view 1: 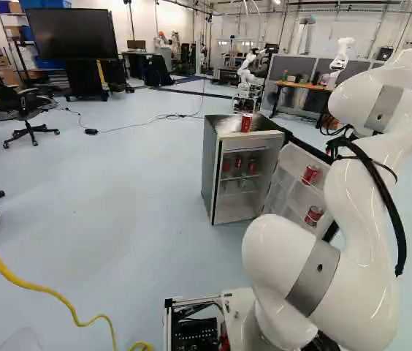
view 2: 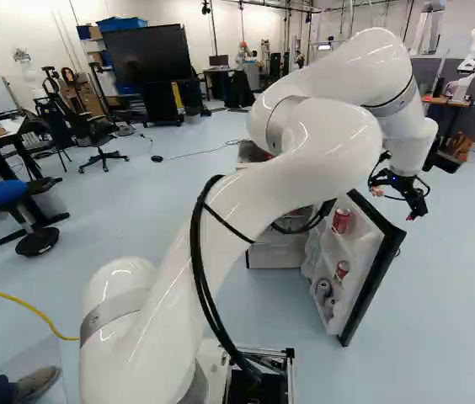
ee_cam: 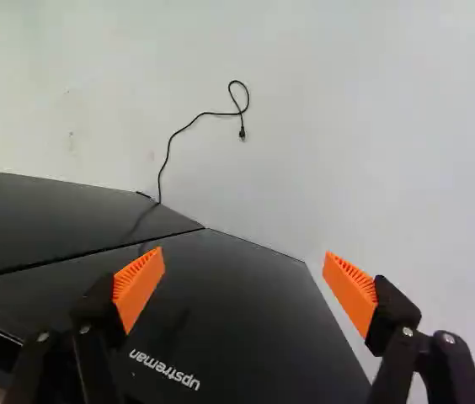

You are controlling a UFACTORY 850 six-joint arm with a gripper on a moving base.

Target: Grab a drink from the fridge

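1. Gripper: black two-finger gripper with orange pads (view 2: 393,204), on the white jointed arm (view 1: 359,219); in the right base view it appears above the free upper corner of the open door
2. Finger state: fingers stand wide, pads well apart; the wrist view shows black panel and pale floor in the gap between them
3. Fridge: small grey-sided fridge with a pale interior (view 1: 210,172), its black-backed door with white inner racks (view 2: 381,273) swung open
4. Drink, top: red cylindrical can (view 1: 246,123) upright on the fridge top, near the front edge, roughly midway between the front corners; a whitish, see-through item (view 1: 229,125) lies beside it, towards the left corner; type unclear
5. Drinks, interior: three small red cans (view 1: 251,166) in the upper part, between the side walls
6. Drinks, door: red-and-silver can (view 2: 341,220) in the upper rack, a second red-and-silver can (view 2: 343,269) in the lower rack; greyish rounded container (view 2: 323,289) near the lower can, contents cannot be told
7. Wrist view: smooth black outer panels (ee_cam: 229,295) lie ahead of and below the fingers, parted by a thin seam; a thin black cable with a plug (ee_cam: 168,156) runs from their far edge across the floor
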